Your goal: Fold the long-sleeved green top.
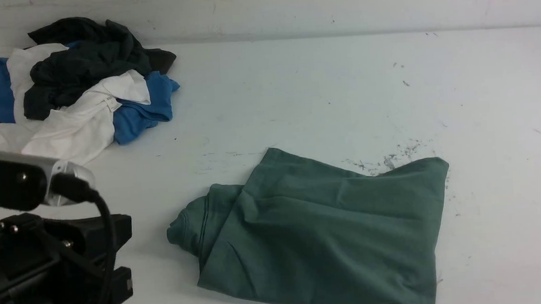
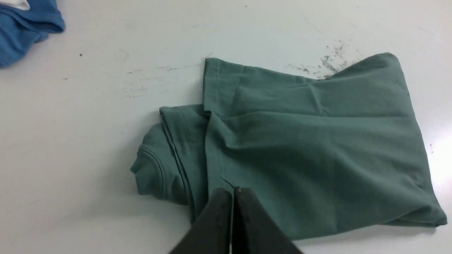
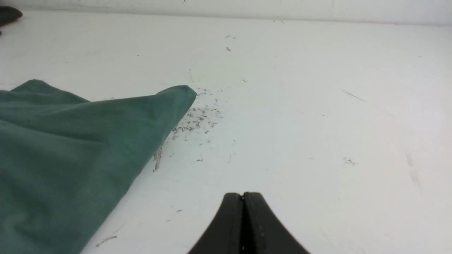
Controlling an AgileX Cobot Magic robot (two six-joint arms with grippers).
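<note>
Honestly, no brand, number or sign can be made out anywhere. A tiny tag (image 1: 112, 103) is seen on the white garment (image 1: 85, 114), around 10 o'clock in the front view, but its print can't be read.

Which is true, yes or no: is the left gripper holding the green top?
No, the left gripper is shut with no fabric pinched between its fingertips.
</note>
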